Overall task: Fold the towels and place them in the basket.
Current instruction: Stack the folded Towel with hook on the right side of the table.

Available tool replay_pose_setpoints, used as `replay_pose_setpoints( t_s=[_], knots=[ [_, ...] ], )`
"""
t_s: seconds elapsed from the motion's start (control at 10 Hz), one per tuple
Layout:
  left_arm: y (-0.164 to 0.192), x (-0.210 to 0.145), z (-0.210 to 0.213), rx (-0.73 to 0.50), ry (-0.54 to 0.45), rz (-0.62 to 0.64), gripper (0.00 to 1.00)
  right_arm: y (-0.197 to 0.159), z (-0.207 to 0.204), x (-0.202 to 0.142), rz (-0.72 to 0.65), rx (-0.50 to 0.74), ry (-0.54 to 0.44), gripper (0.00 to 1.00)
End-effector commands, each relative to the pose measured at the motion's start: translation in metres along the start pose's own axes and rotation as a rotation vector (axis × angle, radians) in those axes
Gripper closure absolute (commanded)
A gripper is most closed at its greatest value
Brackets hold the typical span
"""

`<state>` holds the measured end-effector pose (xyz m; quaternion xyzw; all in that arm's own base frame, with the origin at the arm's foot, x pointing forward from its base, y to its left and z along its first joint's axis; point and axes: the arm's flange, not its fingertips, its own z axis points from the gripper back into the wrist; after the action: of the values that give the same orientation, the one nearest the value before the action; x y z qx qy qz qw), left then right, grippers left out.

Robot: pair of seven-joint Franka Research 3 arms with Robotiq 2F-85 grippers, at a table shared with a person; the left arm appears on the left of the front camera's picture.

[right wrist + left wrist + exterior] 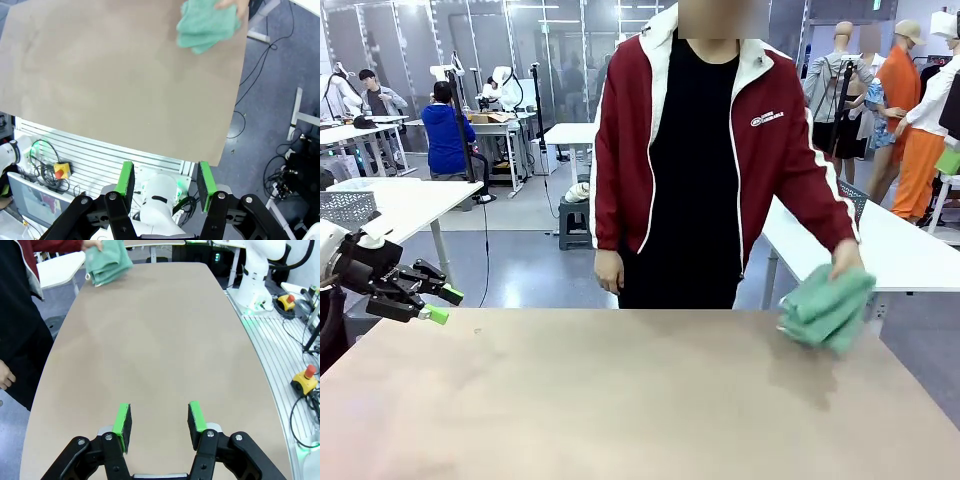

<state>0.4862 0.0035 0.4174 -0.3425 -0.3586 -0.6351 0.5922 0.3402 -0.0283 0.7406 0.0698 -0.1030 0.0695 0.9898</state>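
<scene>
Mint-green towels (826,307) bunched at far right table corner, under person's hand (846,258); count unclear, possibly 2 or more. Other hand (609,272) hanging beside table's far edge. Left gripper (442,304) hovering above left table edge, jaws spread, nothing between pads (121,421). Right gripper (165,181) high above table (115,90), jaws spread, empty, well apart from towels.

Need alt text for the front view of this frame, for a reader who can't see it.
A person in a red and white jacket stands at the far side of a bare tan table, one hand holding bunched mint-green towels at its far right corner. The left gripper hovers open and empty at the left edge.
</scene>
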Motion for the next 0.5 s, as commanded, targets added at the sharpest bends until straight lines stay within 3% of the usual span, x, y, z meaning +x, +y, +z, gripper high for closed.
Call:
replay_pose_setpoints(
  t_s=[0.0, 0.4],
  knots=[
    [-0.0027, 0.0012, 0.0009, 0.002, -0.006, -0.002, 0.41, 0.0012, 0.0013, -0.0014, -0.007, 0.006, -0.003, 0.37],
    [-0.0027, 0.0012, 0.0009, 0.002, -0.006, -0.002, 0.41, 0.0012, 0.0013, -0.0014, -0.007, 0.006, -0.003, 0.37]
  ],
)
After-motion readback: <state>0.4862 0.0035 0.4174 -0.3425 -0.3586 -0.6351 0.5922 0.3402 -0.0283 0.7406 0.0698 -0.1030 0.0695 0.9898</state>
